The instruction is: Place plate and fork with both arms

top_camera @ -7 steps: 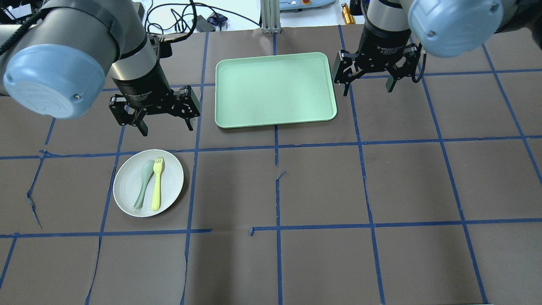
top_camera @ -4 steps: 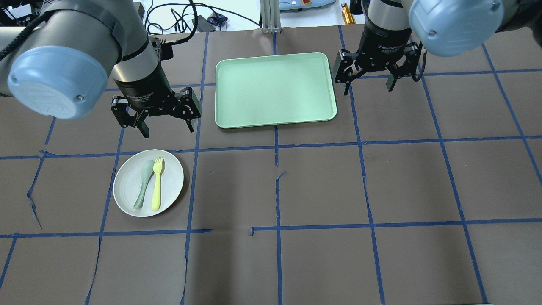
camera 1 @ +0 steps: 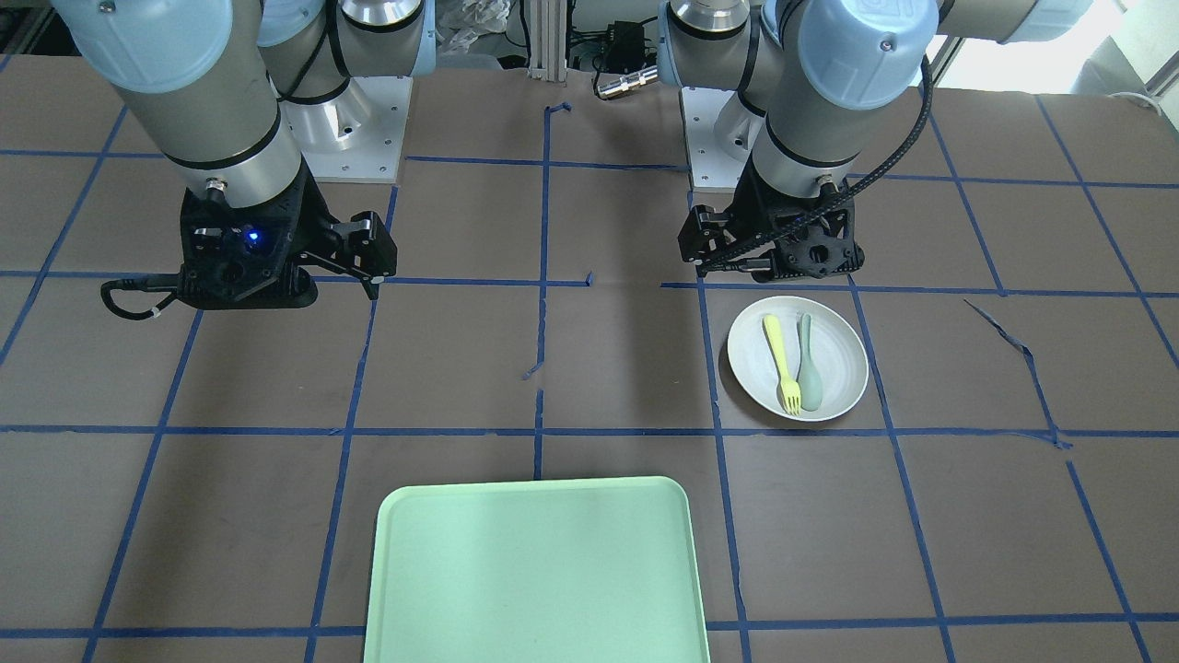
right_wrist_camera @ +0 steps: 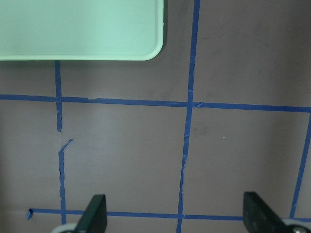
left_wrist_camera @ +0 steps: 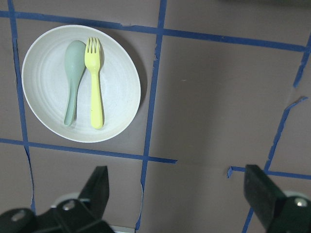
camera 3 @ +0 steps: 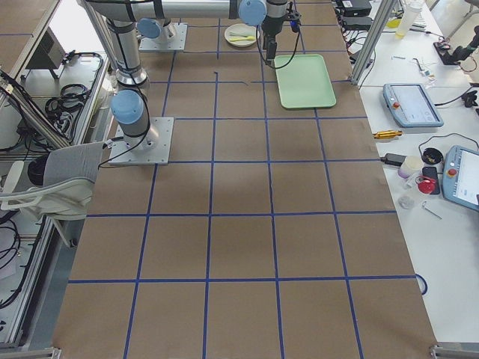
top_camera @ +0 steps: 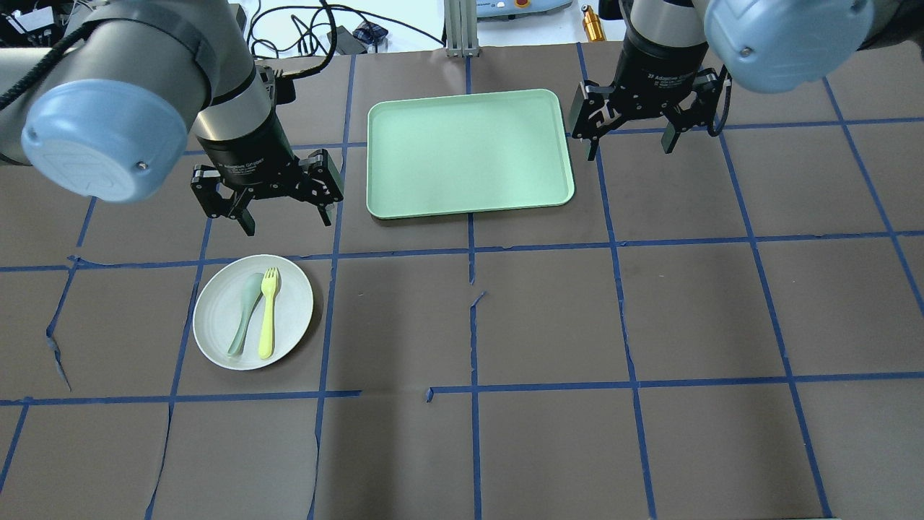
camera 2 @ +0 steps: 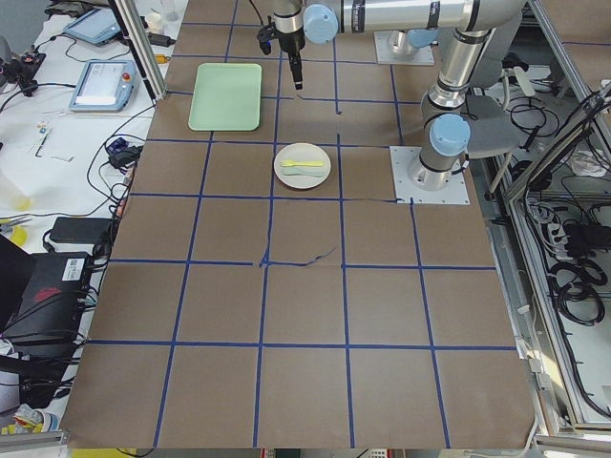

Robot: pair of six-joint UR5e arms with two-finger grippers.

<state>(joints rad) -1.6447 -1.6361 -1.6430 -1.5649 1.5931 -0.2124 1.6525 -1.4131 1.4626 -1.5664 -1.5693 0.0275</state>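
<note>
The off-white plate (top_camera: 216, 318) lies on the table at the left, also in the front view (camera 1: 834, 354) and the left wrist view (left_wrist_camera: 116, 87). On it lie the pale-yellow fork (top_camera: 268, 313) (left_wrist_camera: 95, 82) and a grey-green spoon (top_camera: 245, 312) (left_wrist_camera: 73, 77) side by side. My left gripper (top_camera: 286, 222) hangs open and empty above the table, just beyond the plate. My right gripper (top_camera: 630, 149) hangs open and empty to the right of the mint-green tray (top_camera: 469, 152).
The tray also shows in the front view (camera 1: 534, 571) and the right wrist view (right_wrist_camera: 77, 29). Blue tape lines cross the brown table. Cables and a gold-coloured part (top_camera: 592, 25) lie past the table's far edge.
My left gripper has stayed practically in place. My right gripper has also stayed practically in place. Plate, fork and spoon have not moved.
</note>
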